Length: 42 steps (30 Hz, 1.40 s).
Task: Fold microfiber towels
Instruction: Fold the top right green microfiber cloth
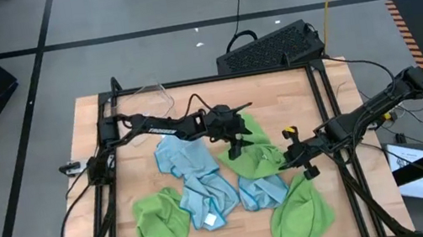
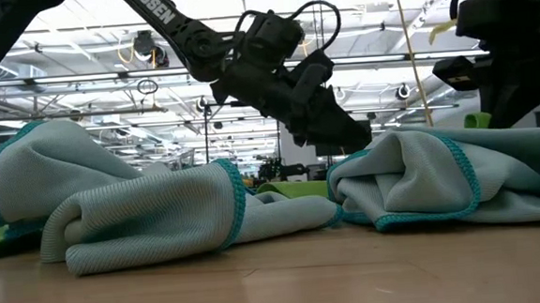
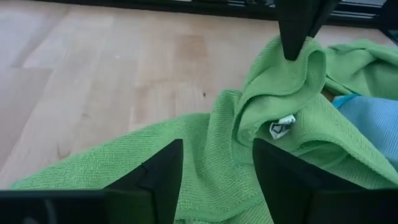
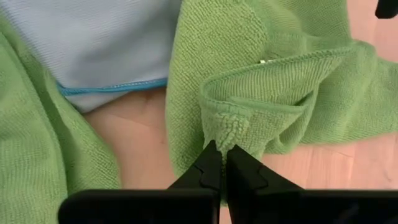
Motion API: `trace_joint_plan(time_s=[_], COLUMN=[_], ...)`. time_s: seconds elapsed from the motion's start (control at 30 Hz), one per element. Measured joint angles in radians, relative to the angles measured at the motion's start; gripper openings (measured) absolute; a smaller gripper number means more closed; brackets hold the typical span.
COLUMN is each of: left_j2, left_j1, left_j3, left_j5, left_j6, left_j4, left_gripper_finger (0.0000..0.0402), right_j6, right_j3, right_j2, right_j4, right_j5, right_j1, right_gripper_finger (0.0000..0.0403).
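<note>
We start from the green towel [image 1: 253, 153] lying crumpled near the middle of the wooden table [image 1: 115, 210], the one both arms are working on. Its near corner is bunched into a ridge and clamped in the right gripper [image 4: 221, 163], whose fingers are pressed fully together on the fabric. At the left side of the same towel, the left gripper [image 3: 214, 165] hangs low over the cloth with its fingers apart, straddling a fold but not yet pinching it; the white tag [image 3: 282, 127] lies just beyond them. So the towel stretches roughly between the two grippers, the left at its left side, the right at its right corner. We judge that the coming move depends on the left fingers closing on the fold directly beneath them. Around this towel, blue towels [image 1: 195, 176] overlap its left and front sides, another green towel [image 1: 301, 213] lies in front of it, and one [image 1: 162, 220] off to the front left.
</note>
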Motion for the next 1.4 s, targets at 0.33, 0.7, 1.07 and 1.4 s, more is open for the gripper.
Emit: trace_joint_plan(time_s=[0.33, 0.7, 1.07, 1.4], left_j2=[0.015, 0.015, 0.015, 0.013], left_j1=[-0.064, -0.12, -0.131, -0.227], left_j3=[-0.001, 0.0, 0.0, 0.0], left_j5=[0.001, -0.134, -0.308, -0.448], left_j6=[-0.023, -0.012, -0.146, -0.068], left_j4=[-0.006, 0.026, -0.062, -0.006], left_gripper_finger=[0.0242, 0.0269, 0.0269, 0.0269], right_j6=[0.025, 0.0, -0.027, -0.059], right_j3=[0.0, 0.0, 0.0, 0.0], right_j2=[0.0, 0.0, 0.0, 0.0], right_j4=[-0.001, 0.0, 0.003, 0.077], right_j5=[0.029, 0.025, 0.048, 0.049], right_j1=[0.0, -0.001, -0.001, 0.0], right_gripper_finger=[0.0, 0.0, 0.0, 0.0])
